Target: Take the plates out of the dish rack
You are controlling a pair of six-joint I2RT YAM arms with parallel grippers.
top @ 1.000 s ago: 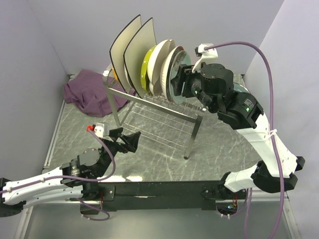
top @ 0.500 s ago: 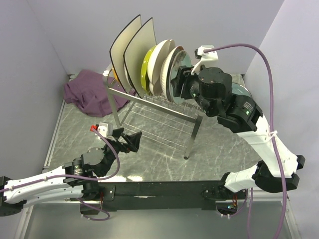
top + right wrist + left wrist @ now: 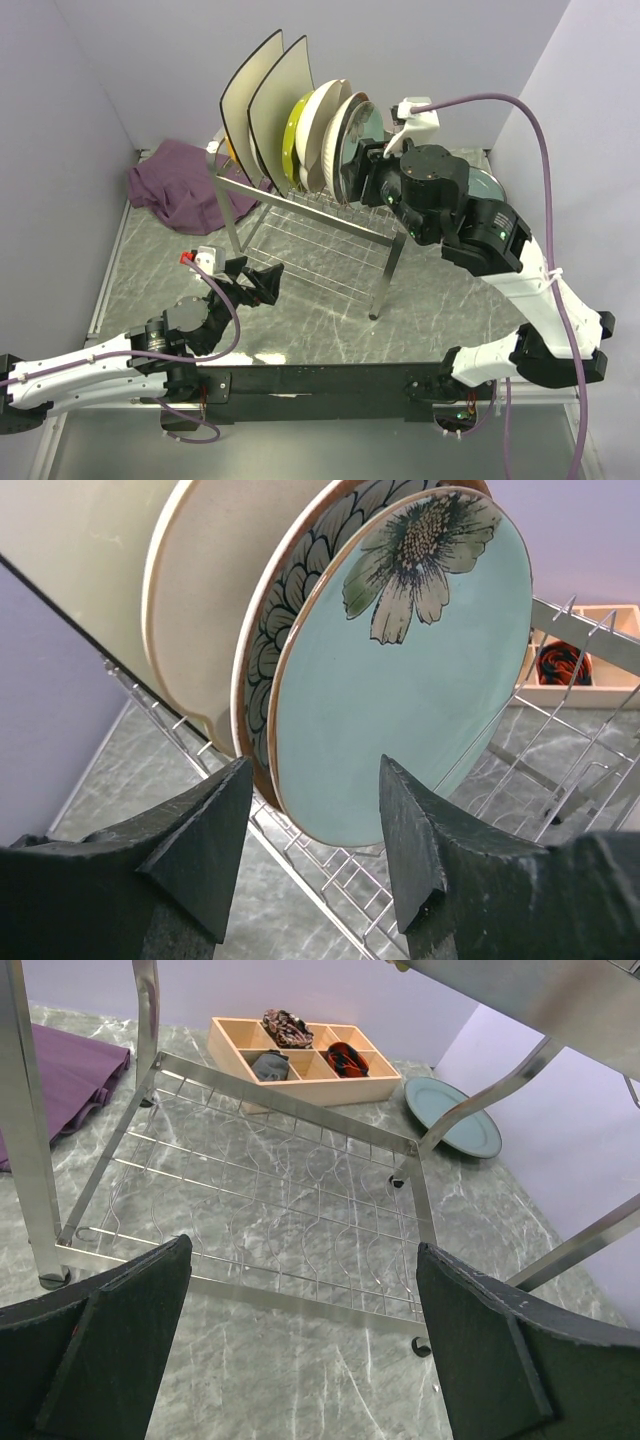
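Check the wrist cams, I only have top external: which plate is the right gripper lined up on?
Observer: The mint flower plate, last in the row. The right gripper is open, its fingers flanking the plate's lower edge.
Operator: What's right behind it?
Observer: A brown-rimmed patterned plate, nearly against it.
Operator: Anything hidden behind the dish rack?
Observer: A wooden compartment box, seen by the left wrist camera.
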